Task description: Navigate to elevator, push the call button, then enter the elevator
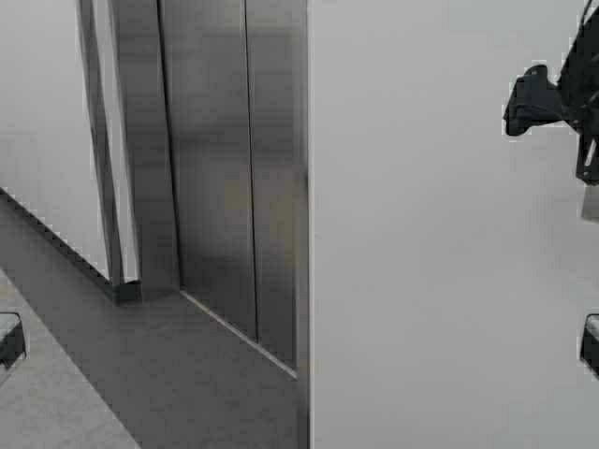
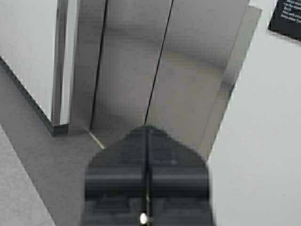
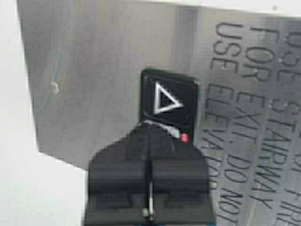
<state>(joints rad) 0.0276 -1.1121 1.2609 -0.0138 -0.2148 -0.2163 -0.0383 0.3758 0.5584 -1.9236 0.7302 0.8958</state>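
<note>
The elevator (image 1: pixel 215 168) has two brushed-steel door leaves, shut, in a steel frame left of centre. The same doors (image 2: pixel 141 61) fill the left wrist view. My right gripper (image 3: pixel 149 126) is shut, its tip at the lower edge of the call button (image 3: pixel 167 101), a black square with a white triangle on a steel plate (image 3: pixel 94 70). I cannot tell whether the tip touches it. A small red light (image 3: pixel 184 137) glows beside the tip. My right arm (image 1: pixel 538 101) reaches to the white wall at the far right. My left gripper (image 2: pixel 148 129) is shut, held low and pointing at the doors.
A white wall (image 1: pixel 430 234) stands close ahead, right of the elevator. A grey floor strip (image 1: pixel 140 365) runs along the doors, with paler floor (image 1: pixel 47 412) nearer me. Engraved text (image 3: pixel 249 94) covers the plate beside the button. A black sign (image 2: pixel 287 16) hangs on the wall.
</note>
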